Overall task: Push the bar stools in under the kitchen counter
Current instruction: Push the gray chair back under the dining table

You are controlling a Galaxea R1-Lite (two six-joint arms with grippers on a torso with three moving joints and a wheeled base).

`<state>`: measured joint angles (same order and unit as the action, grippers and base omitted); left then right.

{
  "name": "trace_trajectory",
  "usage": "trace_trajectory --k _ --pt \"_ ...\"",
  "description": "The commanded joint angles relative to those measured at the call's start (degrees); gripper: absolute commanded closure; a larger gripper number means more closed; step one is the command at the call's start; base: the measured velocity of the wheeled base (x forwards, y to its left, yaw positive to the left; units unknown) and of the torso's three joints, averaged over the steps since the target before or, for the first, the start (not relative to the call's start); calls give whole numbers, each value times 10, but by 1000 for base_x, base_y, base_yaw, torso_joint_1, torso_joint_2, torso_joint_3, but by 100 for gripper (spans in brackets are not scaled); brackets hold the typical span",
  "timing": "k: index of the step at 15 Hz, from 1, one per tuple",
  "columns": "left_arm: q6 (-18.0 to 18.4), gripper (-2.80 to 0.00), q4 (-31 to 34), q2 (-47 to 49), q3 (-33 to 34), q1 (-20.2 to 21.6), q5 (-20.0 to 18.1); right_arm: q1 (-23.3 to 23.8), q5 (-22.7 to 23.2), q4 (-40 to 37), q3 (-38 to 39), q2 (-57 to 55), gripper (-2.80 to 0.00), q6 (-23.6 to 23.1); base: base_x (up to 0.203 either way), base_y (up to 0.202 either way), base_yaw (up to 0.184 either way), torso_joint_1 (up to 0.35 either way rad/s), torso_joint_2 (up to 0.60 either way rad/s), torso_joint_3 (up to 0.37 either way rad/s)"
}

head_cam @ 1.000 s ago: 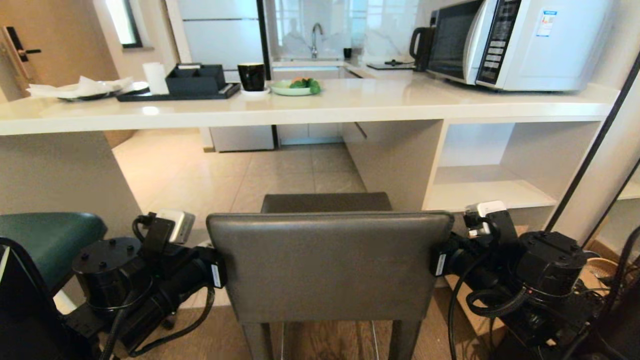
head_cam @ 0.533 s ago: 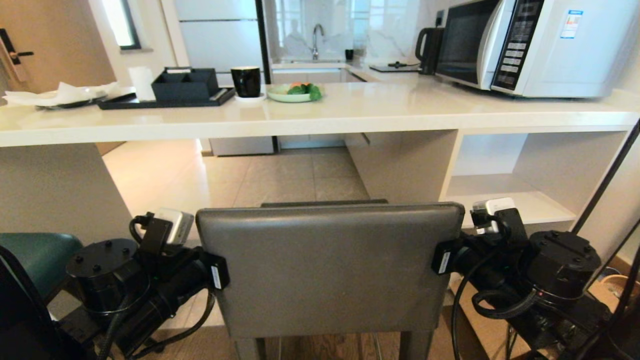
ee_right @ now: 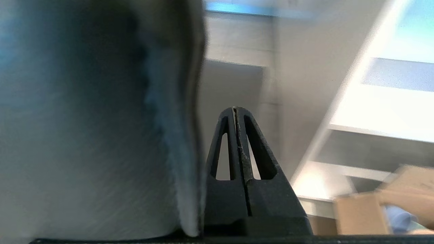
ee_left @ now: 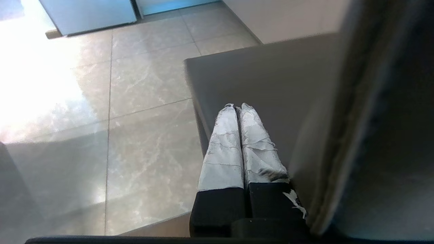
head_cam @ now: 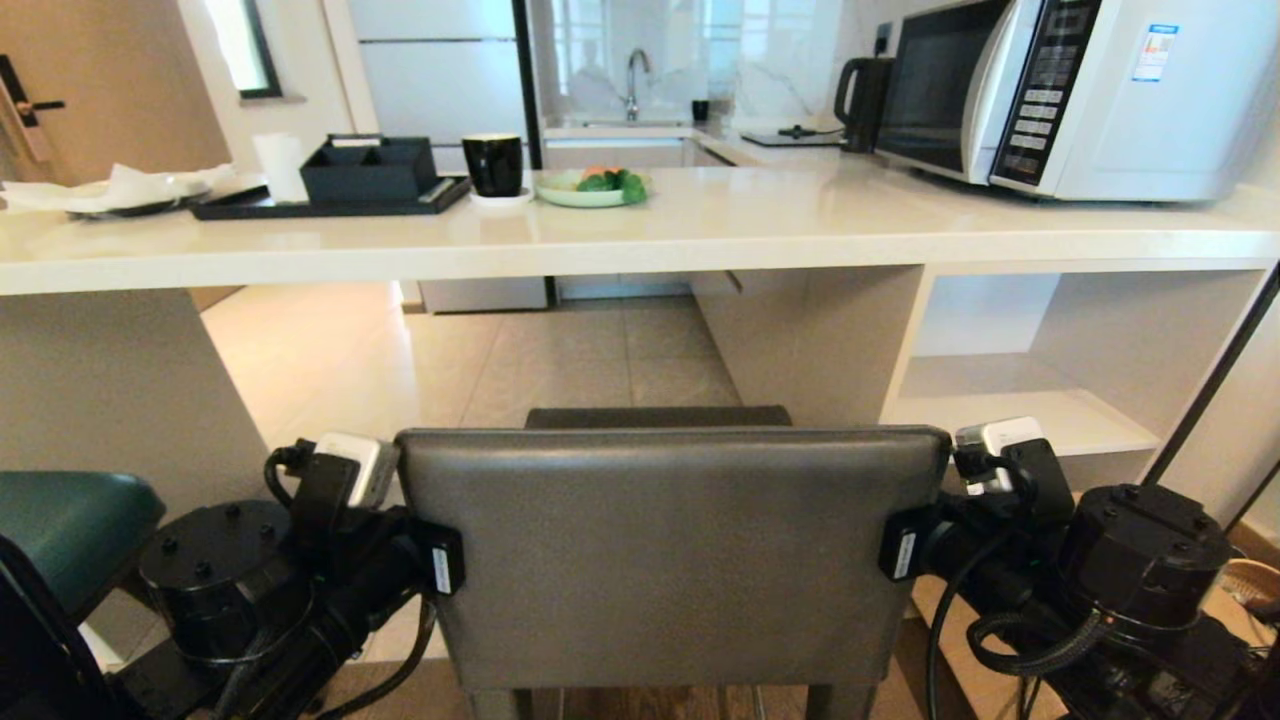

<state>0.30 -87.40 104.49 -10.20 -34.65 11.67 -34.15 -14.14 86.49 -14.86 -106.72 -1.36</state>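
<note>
- The dark grey square-backed leather bar stool (head_cam: 665,550) sits directly between my two grippers, its backrest filling the space from one wrist to the other, its seat pointing at the open gap under the counter.
- My left gripper (ee_left: 238,107) is clenched on nothing, its white-taped fingers (ee_left: 223,145) pressed together alongside the left edge of the backrest, over the seat corner.
- My right gripper (ee_right: 235,110) is likewise clenched and empty, lying just beside the right edge of the backrest.
- Compared with a second ago, the long glossy off-white stone kitchen counter (head_cam: 700,225) and its open white shelves (head_cam: 1010,400) loom larger and nearer ahead of me, while the stool has kept its place between my arms. I judge that the stool and I are rolling forward together.
- The seat is not yet under the slab, so the push is only partly done.
- The teal leather stool with the rounded seat (head_cam: 70,525) stands just beyond my left arm, also short of the counter; it comes afterwards.
</note>
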Motion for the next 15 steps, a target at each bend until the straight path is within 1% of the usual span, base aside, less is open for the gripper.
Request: trace_trajectory --k 1,2,3,9,13,15 --pt "5 0 -3 -6 10 -67 4 -6 6 12 -8 1 0 -7 0 0 0 0 0 0" --pt "6 0 -3 -8 10 -88 18 -8 5 12 -6 1 0 -7 0 0 0 0 0 0" --pt "7 0 -3 -9 11 -92 24 -8 4 12 -6 1 0 -7 0 0 0 0 0 0" --pt "5 0 -3 -8 16 -84 28 -8 4 12 7 1 0 -5 0 0 0 0 0 0" --pt "4 0 -3 -9 9 -74 32 -8 3 12 2 7 0 -8 0 0 0 0 0 0" --pt "4 0 -3 -9 5 -65 32 -8 3 12 2 7 0 -9 -163 0 2 6 7 -9"
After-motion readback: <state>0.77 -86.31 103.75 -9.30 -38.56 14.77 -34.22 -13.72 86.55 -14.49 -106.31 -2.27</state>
